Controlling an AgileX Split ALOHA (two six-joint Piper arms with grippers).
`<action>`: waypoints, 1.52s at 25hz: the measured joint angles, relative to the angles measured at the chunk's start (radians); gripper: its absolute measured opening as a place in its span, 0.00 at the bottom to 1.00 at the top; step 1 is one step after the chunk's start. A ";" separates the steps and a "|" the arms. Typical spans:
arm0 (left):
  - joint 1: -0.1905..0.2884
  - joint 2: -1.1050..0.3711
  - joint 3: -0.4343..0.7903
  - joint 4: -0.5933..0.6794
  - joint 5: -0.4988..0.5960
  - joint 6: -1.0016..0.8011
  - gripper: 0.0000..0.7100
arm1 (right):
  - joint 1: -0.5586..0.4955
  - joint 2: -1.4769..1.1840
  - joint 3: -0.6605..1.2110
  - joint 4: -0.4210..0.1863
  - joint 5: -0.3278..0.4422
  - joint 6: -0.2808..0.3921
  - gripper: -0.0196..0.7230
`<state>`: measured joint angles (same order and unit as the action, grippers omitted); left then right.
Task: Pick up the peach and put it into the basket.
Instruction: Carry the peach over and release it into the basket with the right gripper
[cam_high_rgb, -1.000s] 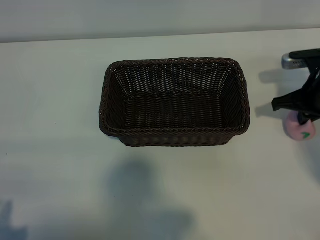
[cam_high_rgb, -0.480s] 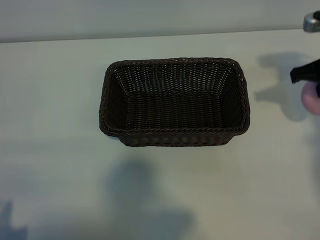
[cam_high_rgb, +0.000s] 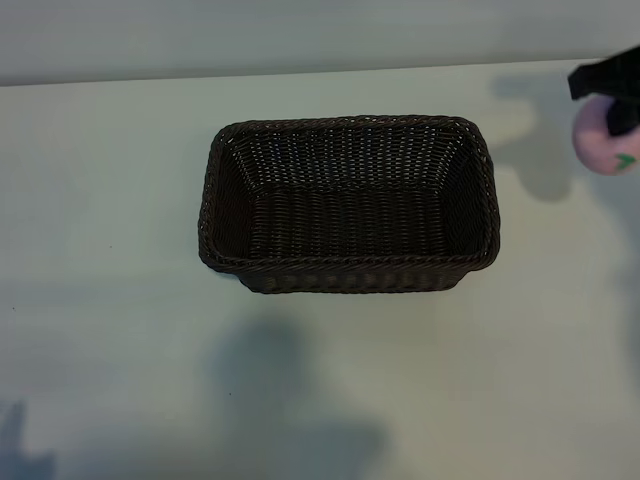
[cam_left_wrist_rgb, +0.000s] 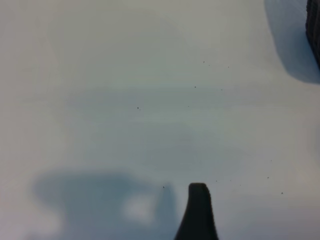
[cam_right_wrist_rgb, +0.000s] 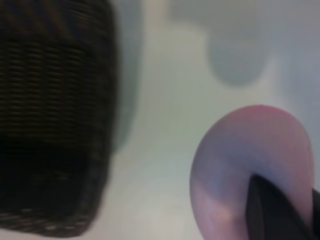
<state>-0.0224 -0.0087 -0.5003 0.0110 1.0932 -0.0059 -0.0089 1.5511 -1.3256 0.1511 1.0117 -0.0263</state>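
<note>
— What do we have from the exterior view?

— We see the basket (cam_high_rgb: 348, 203) sitting in the middle of the white table (cam_high_rgb: 110, 250), nothing inside it. At the right edge of that view, the right gripper (cam_high_rgb: 612, 105) has its dark fingers pinched onto the peach (cam_high_rgb: 603, 147), which we see lifted off the table, its shadow cast on the surface to its left. The peach is well apart from the basket, off to its right and a little farther back.

— And the left wrist view?

— We get mostly bare table, one dark fingertip (cam_left_wrist_rgb: 198, 212) of the left gripper at the frame's edge, and a sliver of basket in a corner. That gripper stands wide apart and has hold of nothing.

— The right wrist view?

— We see the peach (cam_right_wrist_rgb: 245, 165) close up and pink, a dark finger (cam_right_wrist_rgb: 270, 210) pressed against it. The basket (cam_right_wrist_rgb: 55, 115) lies beside it, with table between.
</note>
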 joint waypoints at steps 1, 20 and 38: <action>0.000 0.000 0.000 -0.001 0.000 0.000 0.83 | 0.007 0.000 -0.010 0.005 0.008 -0.005 0.08; 0.000 0.000 0.000 -0.001 0.000 0.000 0.83 | 0.331 0.160 -0.144 -0.003 0.020 -0.013 0.08; 0.000 0.000 0.000 -0.001 0.000 0.006 0.83 | 0.430 0.475 -0.242 -0.032 -0.057 -0.013 0.08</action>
<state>-0.0224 -0.0087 -0.5003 0.0098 1.0932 0.0000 0.4214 2.0264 -1.5672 0.1194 0.9546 -0.0390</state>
